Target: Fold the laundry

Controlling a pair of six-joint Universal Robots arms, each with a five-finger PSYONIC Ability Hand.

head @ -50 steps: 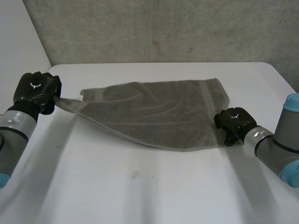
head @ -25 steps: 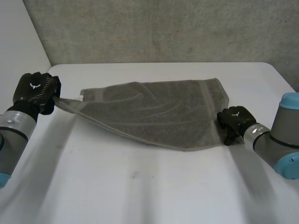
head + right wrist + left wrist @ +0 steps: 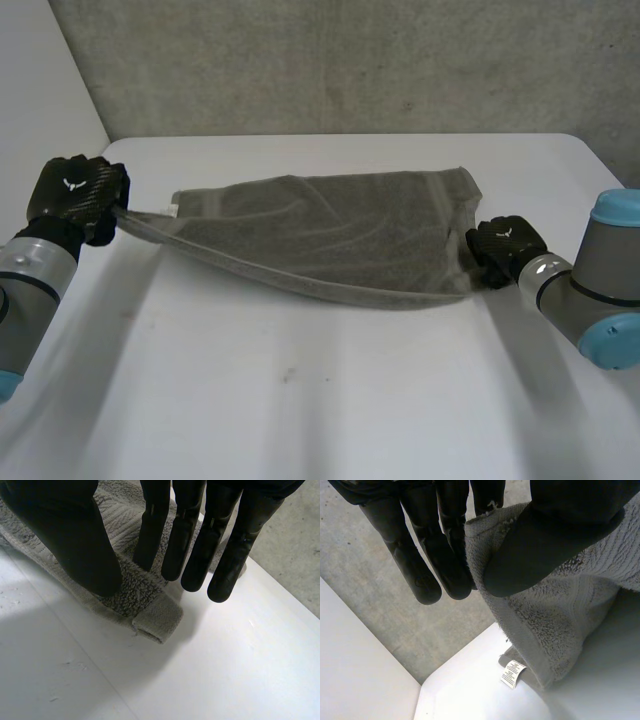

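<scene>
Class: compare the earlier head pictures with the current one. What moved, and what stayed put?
The right hand, pinching the towel's near right corner, moved away from the robot, drawing the towel's near edge back with it. The left hand stayed in place, still pinching the left corner; the far edge has not shifted.

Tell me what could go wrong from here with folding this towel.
1. The right hand pinches the towel close to its corner tip, so the cloth might slip out as it is carried over.
2. Between it and the left hand, the lifted near edge sags low; it could drag on the table and leave a crooked fold.
3. The far part lies rippled, so creases may get folded in.
</scene>
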